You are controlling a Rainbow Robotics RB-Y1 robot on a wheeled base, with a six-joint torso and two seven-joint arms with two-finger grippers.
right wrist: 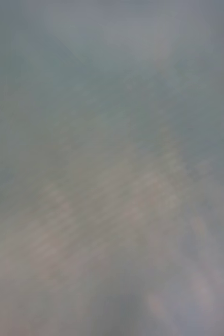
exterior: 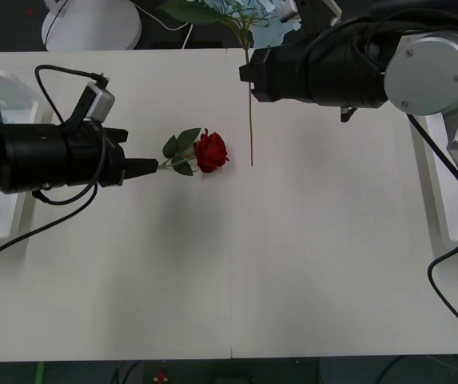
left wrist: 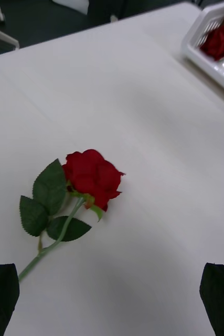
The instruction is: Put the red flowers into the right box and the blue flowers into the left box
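"Toward the middle of the worktop, a little to its left half, lies one of the red flowers (exterior: pixel 211 152), stem pointing at the left claw (exterior: pixel 145 166). See the trouble?"

"Left claw's released, black fingers (left wrist: pixel 1 296) spread wide. In the left wrist view the stem runs out of sight behind one finger, not midway between them. If it clenches like that, I reckon it pinches only the tip or nudges the stem aside and comes up with nothing."

"And if it does catch the tip?"

"Then the bloom hangs far out from the grip. A thin stem would likely droop or twist, and the rose could drag along the worktop or slip out on the way to the right box (left wrist: pixel 206 31), which is well across at the right edge and already has roses in it."

"What about the other arm?"

"The right claw (exterior: pixel 246 74) is up by the far edge of the worktop, with a long thin stem (exterior: pixel 251 120) running past it and one of the blue flowers (exterior: pixel 270 22) beyond the edge. Whether it's clamped on that stem, I can't tell; the right wrist view is just haze."

"So a crossing risk?"

"I'd say so. The blue one belongs in the left box (exterior: pixel 1 84), the rose goes right, so the arms' paths could meet, and that dangling stem tip is near the rose."
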